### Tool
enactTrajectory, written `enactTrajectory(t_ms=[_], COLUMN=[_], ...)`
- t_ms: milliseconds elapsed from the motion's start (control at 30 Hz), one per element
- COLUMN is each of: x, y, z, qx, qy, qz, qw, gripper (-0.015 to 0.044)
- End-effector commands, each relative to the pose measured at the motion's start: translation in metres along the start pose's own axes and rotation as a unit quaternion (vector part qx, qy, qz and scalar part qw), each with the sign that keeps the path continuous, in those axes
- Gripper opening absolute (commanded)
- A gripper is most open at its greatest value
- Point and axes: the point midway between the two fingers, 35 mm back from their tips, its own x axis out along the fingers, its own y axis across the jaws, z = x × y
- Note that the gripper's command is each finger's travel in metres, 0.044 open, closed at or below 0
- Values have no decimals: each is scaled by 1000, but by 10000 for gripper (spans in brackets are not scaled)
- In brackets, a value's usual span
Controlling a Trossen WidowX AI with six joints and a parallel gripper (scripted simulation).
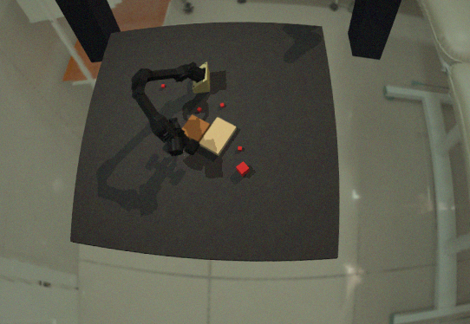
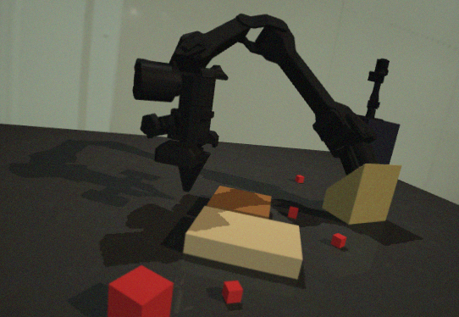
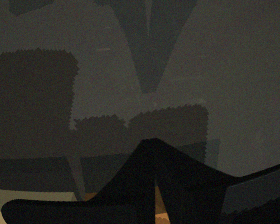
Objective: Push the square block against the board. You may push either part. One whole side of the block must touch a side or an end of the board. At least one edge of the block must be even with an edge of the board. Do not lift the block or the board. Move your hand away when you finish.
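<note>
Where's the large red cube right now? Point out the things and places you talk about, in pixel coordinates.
Top view: the large red cube [image 1: 243,168] [image 2: 141,292] sits below and right of the pale board [image 1: 218,135] [image 2: 247,237], nearest the small red cube [image 1: 240,148] [image 2: 233,292] beside it.

The large red cube [image 1: 242,168] [image 2: 141,292] is cut off below in the exterior view; black fingers mostly hide the orange block [image 1: 196,126] [image 2: 240,201] [image 3: 161,218] in the wrist view.
</note>
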Motion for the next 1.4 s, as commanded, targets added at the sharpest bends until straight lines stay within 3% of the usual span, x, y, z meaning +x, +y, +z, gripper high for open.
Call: enactTrajectory(t_ms=[0, 233, 700, 1367], x=[-38, -36, -40, -39], y=[2, 3, -24, -59], z=[2, 2, -29, -78], qx=[2, -10, -250, -566], qy=[-8, -15, -14, -12], qz=[9, 11, 7, 3], qw=[1000, 1000, 968, 824], gripper=[0, 0, 0, 0])
